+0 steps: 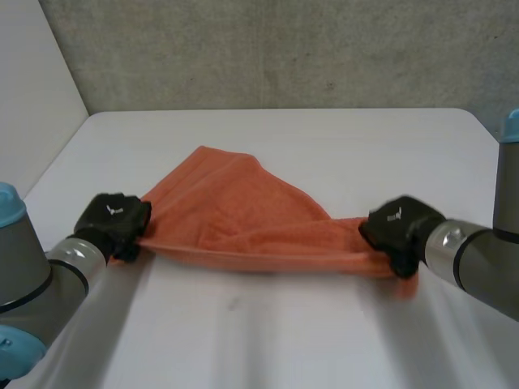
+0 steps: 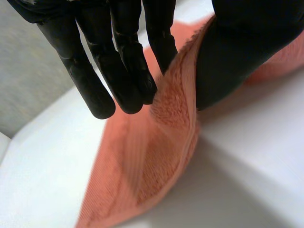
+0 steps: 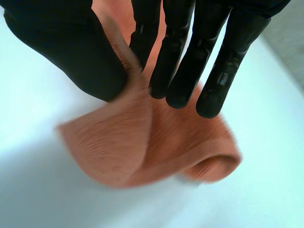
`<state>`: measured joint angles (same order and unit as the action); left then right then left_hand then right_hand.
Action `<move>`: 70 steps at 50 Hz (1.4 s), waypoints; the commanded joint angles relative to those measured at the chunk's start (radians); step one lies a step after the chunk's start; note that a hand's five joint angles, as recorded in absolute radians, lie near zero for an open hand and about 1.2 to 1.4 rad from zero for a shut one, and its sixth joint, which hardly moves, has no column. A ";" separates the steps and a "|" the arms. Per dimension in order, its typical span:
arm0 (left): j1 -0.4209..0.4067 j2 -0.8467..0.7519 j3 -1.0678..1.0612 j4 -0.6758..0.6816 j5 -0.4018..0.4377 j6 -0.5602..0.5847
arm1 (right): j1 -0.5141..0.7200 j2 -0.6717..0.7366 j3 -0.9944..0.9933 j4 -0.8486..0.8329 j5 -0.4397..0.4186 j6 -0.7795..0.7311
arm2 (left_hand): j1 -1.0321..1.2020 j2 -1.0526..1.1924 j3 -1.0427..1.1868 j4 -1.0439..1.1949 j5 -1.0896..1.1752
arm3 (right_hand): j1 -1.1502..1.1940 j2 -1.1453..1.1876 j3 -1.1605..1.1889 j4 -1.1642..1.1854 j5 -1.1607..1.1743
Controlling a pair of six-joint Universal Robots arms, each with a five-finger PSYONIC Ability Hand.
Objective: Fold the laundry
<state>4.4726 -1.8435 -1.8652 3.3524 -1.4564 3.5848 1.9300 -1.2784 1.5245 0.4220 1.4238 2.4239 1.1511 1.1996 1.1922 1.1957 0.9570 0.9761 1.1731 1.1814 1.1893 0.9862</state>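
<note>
Left hand (image 1: 113, 217) pinching orange towel (image 1: 243, 217) corner, right hand (image 1: 401, 227) pinching opposite corner

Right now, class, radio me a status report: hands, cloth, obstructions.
Left hand pinching left end of orange terry towel. Right hand pinching right end. Towel slung between them, far part resting on white table. Nothing in the way.

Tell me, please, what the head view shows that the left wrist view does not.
The head view adds the right hand gripping the right end of the orange towel, and the towel stretched from hand to hand. The left wrist view adds a close look at the left hand, with the towel's edge pinched between its thumb and fingers. Both views share the left hand, the orange towel and the white table.
</note>
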 commanded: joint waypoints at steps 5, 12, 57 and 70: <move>-0.009 -0.195 0.235 0.019 -0.002 0.186 | -0.006 0.137 -0.257 -0.075 0.007 -0.045 | 0.245 0.197 0.204 0.201 0.265 | 0.420 0.223 0.215 0.207 0.236; -0.016 -0.142 0.538 0.244 -0.002 0.193 | -0.012 0.129 -0.618 -0.447 0.058 0.113 | 0.245 0.197 0.204 0.201 0.265 | 0.420 0.223 0.215 0.207 0.236; 0.073 -0.178 0.008 0.338 -0.015 0.086 | -0.112 0.002 0.224 -0.594 -0.065 0.208 | -0.488 -0.537 -0.530 -0.533 -0.469 | 0.420 0.223 0.215 0.207 0.236; 0.160 -0.194 -0.005 0.306 -0.015 0.086 | -0.143 0.011 0.232 -0.595 -0.071 0.208 | -0.296 -0.344 -0.337 -0.340 -0.276 | 0.420 0.223 0.215 0.207 0.236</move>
<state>4.5957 -2.0350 -1.8639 3.6862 -1.4716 3.6708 1.7955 -1.2682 1.7572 -0.1727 1.3526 2.6327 0.6313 0.6110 0.6191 0.6101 0.4350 0.9761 1.1773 1.1877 1.1930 0.9972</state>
